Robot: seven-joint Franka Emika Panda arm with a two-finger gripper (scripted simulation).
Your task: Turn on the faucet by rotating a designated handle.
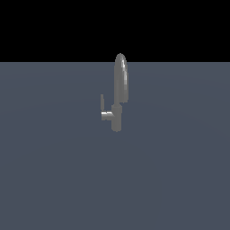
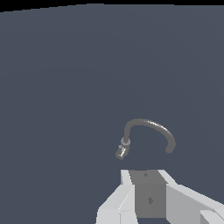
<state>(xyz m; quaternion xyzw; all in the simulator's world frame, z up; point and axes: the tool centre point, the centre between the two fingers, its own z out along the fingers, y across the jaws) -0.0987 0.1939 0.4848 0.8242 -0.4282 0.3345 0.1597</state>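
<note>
Grey and metallic, the small faucet stands upright near the middle of the flat slate-blue floor, its short side handle jutting toward the exterior view's left and its tall arched spout rising above the stubby cylindrical body. From the wrist view, the pale grey gripper sits near the faucet without touching it, fingers spread apart with nothing between them.

No text, label, brand, number or sign can be read in either view; the faucet and the surface are unmarked.
</note>
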